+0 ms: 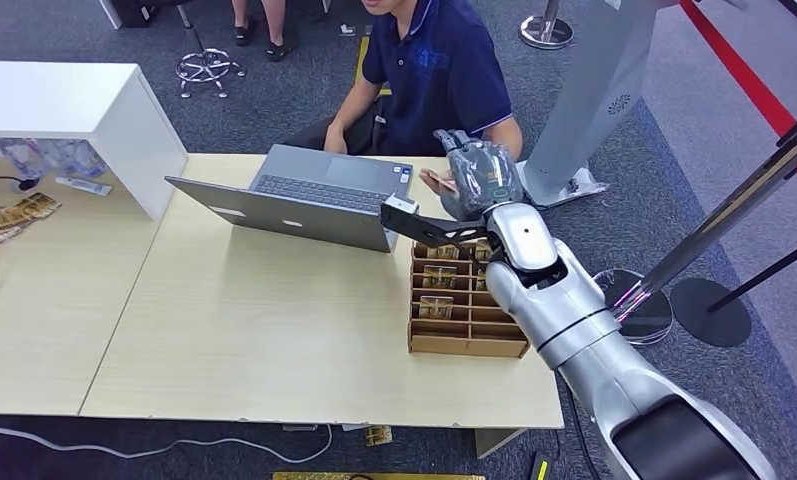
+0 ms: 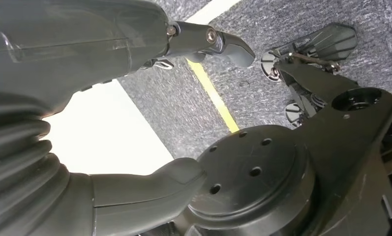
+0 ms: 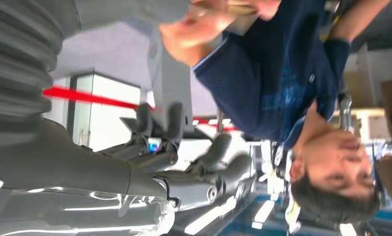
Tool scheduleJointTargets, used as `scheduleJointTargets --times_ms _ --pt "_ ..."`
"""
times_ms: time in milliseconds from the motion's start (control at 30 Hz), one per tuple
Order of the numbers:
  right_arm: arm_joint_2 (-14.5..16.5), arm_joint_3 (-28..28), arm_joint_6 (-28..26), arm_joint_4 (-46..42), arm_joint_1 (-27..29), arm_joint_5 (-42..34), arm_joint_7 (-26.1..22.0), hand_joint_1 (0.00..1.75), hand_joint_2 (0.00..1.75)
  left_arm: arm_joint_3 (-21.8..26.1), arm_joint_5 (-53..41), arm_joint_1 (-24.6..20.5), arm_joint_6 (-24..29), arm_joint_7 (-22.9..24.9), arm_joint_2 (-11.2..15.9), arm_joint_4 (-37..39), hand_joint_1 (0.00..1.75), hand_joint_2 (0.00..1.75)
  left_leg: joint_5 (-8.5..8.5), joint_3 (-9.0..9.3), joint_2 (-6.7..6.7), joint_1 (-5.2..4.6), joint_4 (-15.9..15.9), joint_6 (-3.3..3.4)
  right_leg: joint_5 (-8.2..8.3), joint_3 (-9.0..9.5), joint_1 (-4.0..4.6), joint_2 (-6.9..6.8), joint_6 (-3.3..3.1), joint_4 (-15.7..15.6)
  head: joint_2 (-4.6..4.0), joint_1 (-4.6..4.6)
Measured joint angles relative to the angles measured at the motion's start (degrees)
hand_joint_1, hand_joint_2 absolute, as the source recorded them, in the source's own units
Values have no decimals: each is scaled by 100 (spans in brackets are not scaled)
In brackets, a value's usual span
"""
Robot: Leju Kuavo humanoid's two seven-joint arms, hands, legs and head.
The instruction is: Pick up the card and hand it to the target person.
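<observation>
My right hand (image 1: 482, 172) is stretched out over the table's far edge toward a seated person in a dark blue shirt (image 1: 440, 68). The person's hand (image 1: 435, 182) is right beside it. In the right wrist view the person's hand (image 3: 198, 27) pinches a tan card (image 3: 235, 6), while my right hand (image 3: 203, 167) has its fingers spread with nothing between them. My left hand (image 2: 135, 113) hangs over the carpet, thumb and fingers apart and empty.
A wooden compartment box (image 1: 468, 345) with several cards stands under my right forearm. An open laptop (image 1: 304, 195) sits to its left, in front of the person. A white cabinet (image 1: 79, 108) and some packets (image 1: 16, 215) are at the far left. Stanchion bases (image 1: 709, 312) stand at the right.
</observation>
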Motion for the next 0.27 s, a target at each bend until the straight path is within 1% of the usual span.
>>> scheduleJointTargets --times_ms 67,167,233,267 --pt "-16 19 93 -266 257 -256 42 0 175 1 141 11 98 29 -6 -1 0 175 0 2 0 0 1 0 0 0 0 0 0 0 0 1" --pt "-122 -22 338 -1314 870 -884 105 0 175 11 372 40 296 62 -27 -1 0 175 -1 0 8 1 2 -1 0 -8 1 4 0 0 0 -2" --pt "-197 -113 481 -1977 1183 -1444 91 0 175 28 502 50 423 62 -45 -1 0 175 -1 1 11 1 1 -1 0 -10 1 9 0 -1 0 -1" --pt "-216 -142 524 -2139 1264 -1597 91 0 175 34 535 52 456 62 -50 -1 0 175 -2 1 11 1 1 -1 -1 -9 1 10 0 -1 0 -1"
